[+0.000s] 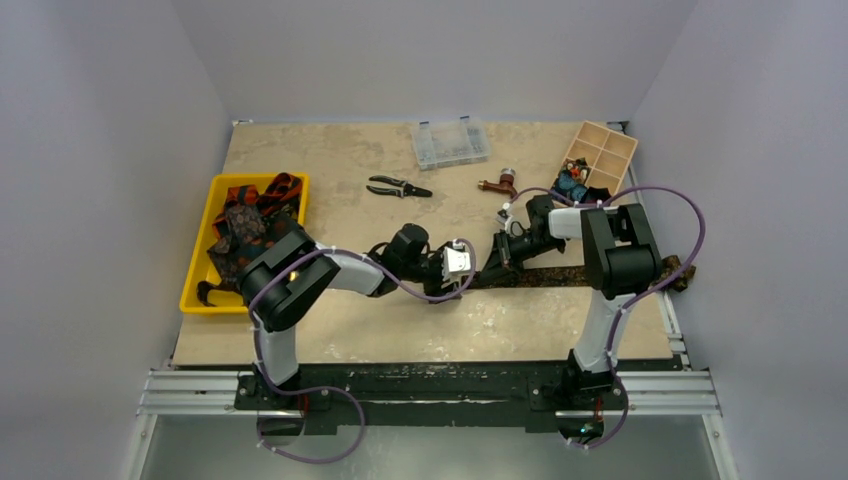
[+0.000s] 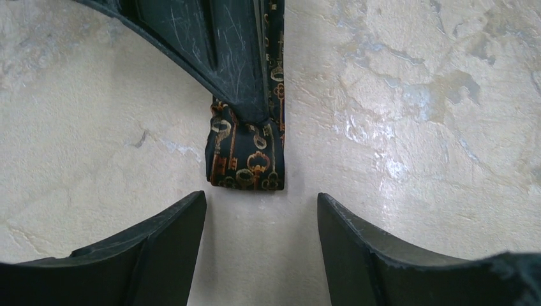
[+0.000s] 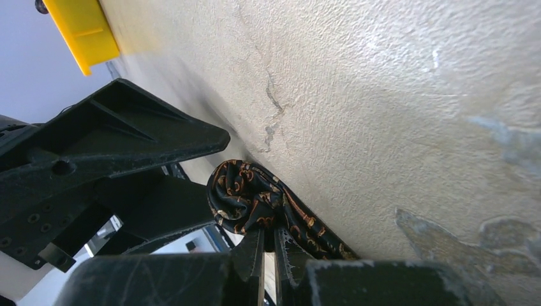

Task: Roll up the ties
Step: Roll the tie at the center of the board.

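A dark tie (image 1: 560, 277) with orange key patterns lies stretched across the table towards the right edge. Its left end is rolled over into a small roll (image 3: 245, 197), which also shows in the left wrist view as a folded end (image 2: 245, 159). My right gripper (image 3: 268, 237) is shut on that rolled end, its fingers pressed onto the cloth (image 1: 497, 265). My left gripper (image 2: 261, 210) stands open just short of the roll, both fingers off the cloth (image 1: 476, 270). More ties (image 1: 245, 225) lie heaped in a yellow bin (image 1: 197, 270) at the left.
Black-handled pliers (image 1: 398, 187) lie at mid-table behind the arms. A clear plastic box (image 1: 449, 143) sits at the back, a wooden compartment tray (image 1: 600, 155) at the back right, and a small brown object (image 1: 497, 184) beside it.
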Available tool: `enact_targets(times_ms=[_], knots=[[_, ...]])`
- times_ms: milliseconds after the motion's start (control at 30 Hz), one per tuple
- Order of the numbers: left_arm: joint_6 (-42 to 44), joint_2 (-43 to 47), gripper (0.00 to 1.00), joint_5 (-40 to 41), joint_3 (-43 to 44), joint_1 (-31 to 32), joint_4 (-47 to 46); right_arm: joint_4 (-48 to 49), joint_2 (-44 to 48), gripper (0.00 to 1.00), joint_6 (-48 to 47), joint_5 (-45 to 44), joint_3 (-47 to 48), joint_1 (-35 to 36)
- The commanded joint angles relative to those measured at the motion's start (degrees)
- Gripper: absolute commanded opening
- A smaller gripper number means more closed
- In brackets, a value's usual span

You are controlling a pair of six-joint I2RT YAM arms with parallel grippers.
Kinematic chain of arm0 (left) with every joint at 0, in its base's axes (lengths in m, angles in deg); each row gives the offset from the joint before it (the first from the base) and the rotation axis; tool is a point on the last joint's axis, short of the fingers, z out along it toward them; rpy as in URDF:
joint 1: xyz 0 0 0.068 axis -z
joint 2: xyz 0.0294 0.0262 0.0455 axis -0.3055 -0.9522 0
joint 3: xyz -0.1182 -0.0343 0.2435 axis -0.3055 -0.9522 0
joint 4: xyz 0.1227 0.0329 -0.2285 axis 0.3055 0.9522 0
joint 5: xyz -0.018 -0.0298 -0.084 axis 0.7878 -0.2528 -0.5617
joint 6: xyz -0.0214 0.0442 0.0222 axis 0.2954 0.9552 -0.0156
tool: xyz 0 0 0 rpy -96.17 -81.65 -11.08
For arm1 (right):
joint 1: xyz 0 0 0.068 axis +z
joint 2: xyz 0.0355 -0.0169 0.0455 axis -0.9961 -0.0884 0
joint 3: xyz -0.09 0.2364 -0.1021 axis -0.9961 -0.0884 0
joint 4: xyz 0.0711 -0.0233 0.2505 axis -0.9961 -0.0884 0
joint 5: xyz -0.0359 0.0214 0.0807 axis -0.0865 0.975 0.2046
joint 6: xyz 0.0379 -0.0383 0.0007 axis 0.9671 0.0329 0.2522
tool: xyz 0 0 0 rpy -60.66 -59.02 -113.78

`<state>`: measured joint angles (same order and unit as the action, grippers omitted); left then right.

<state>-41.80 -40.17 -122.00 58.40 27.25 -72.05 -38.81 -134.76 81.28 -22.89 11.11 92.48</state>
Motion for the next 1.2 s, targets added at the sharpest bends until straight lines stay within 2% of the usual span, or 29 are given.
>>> enact_targets(times_ms=[0, 300, 400, 533, 600, 667, 767, 833, 1167], knots=[[2.4, -1.4, 0.64, -1.0, 3.8, 1.2, -1.2, -0.1, -2.3, 0.0, -3.8, -8.3, 0.7, -0.6], [1.0, -5.6, 0.66, 3.6, 11.1, 4.3, 2.6, -1.4, -2.3, 0.0, -5.9, -3.7, 1.0, -0.9], [2.1, -6.7, 0.56, 5.5, 13.4, 5.0, 7.8, -0.1, -1.3, 0.0, -5.8, -0.6, 0.2, -0.8], [3.9, -5.1, 0.38, 7.1, 9.9, 4.8, 11.1, -0.4, 0.4, 0.0, -6.3, 2.4, 0.6, -0.8], [5.0, -4.1, 0.33, 7.4, 7.5, 4.8, 11.1, -1.1, 1.6, 0.06, -8.1, 3.2, 0.9, -0.8], [4.8, -3.6, 0.31, 7.4, 6.5, 4.8, 11.8, -2.0, 2.8, 0.18, -9.3, 3.4, 1.1, -0.9], [3.1, -3.8, 0.3, 7.4, 6.5, 4.9, 12.1, -2.8, 4.3, 0.33, -10.4, 4.2, 1.2, -0.9], [2.6, -4.1, 0.3, 7.6, 6.8, 5.0, 12.2, -2.5, 5.3, 0.39, -10.3, 4.8, 0.9, -0.8], [2.4, -4.6, 0.31, 7.8, 7.6, 4.9, 13.2, 0.8, 3.7, 0.4, -7.9, 5.4, -0.1, 1.7]])
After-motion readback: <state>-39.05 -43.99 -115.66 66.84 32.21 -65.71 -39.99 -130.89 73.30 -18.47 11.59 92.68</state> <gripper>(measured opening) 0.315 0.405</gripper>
